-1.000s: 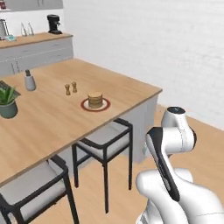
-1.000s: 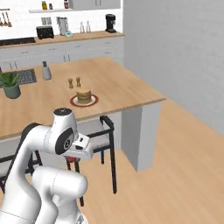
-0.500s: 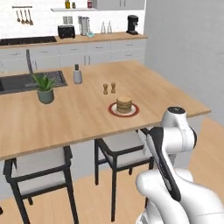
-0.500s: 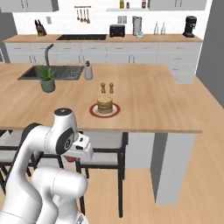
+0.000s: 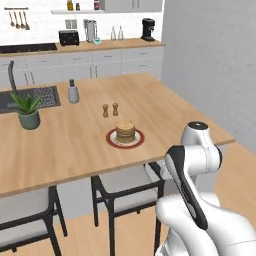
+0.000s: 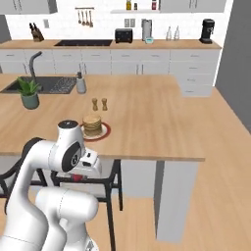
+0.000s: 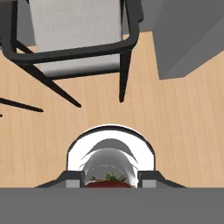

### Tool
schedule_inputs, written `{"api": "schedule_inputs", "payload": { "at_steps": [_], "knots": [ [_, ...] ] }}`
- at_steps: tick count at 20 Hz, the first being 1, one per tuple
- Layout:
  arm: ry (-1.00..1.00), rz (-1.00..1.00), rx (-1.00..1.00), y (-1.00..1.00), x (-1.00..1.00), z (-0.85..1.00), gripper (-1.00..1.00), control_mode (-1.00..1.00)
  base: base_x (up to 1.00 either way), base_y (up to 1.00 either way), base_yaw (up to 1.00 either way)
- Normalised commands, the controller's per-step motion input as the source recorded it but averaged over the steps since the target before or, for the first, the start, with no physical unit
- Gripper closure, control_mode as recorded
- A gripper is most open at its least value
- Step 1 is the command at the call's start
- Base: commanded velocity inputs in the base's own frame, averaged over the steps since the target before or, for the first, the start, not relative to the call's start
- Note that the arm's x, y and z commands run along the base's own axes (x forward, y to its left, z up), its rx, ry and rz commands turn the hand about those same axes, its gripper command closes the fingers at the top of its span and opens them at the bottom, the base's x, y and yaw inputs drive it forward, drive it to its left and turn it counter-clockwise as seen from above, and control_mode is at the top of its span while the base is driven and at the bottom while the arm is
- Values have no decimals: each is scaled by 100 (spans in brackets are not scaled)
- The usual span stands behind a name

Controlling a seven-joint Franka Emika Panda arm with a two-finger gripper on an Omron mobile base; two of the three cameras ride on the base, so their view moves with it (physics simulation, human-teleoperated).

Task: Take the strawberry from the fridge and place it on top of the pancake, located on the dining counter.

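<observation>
potted plant (image 5: 28, 112), shakers (image 5: 110, 110) — coffee maker (image 5: 148, 29)

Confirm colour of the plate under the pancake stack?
Red rim on the plate, clearest in the left base view.

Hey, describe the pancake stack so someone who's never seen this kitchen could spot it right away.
Start at the large light-wood dining island with the dark inset sink. Near its front edge, above the grey-seated chairs, sits a round red-rimmed plate carrying the short tan pancake stack. Unlike the two small brown shakers just behind it, it is wide, layered and plated.
</observation>
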Motion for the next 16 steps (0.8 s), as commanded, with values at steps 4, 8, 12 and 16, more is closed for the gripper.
{"api": "schedule_inputs", "payload": {
  "at_steps": [4,8,12,16],
  "knots": [
    [0,0,0,0,0,0,100,100,54,68,-2],
    [0,0,0,0,0,0,100,100,54,28,17],
    [0,0,0,0,0,0,100,100,63,-20,13],
    [0,0,0,0,0,0,100,100,74,-23,18]
  ]
}}
